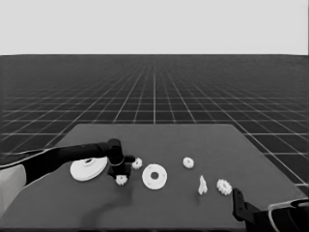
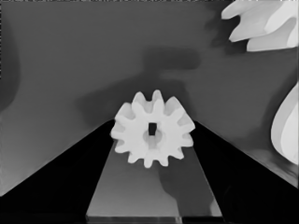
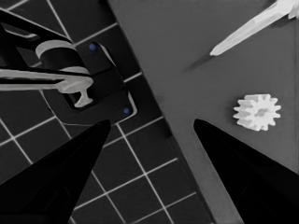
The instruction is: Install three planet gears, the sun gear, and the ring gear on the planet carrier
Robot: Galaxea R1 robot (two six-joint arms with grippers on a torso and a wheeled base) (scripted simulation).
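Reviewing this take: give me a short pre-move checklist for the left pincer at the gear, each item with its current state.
1. Left pincer is over a gear: ok.
2. Gear sits between the fingers, which are spread apart: ok.
3. Fingers touching the gear's teeth: cannot tell.
4. Smaller round part is uncovered, with its hole bare: ok.
5. Larger round part lies off to the side, apart from the smaller one: ok.
6. Right pincer is parked at the table's corner, away from the work: ok.
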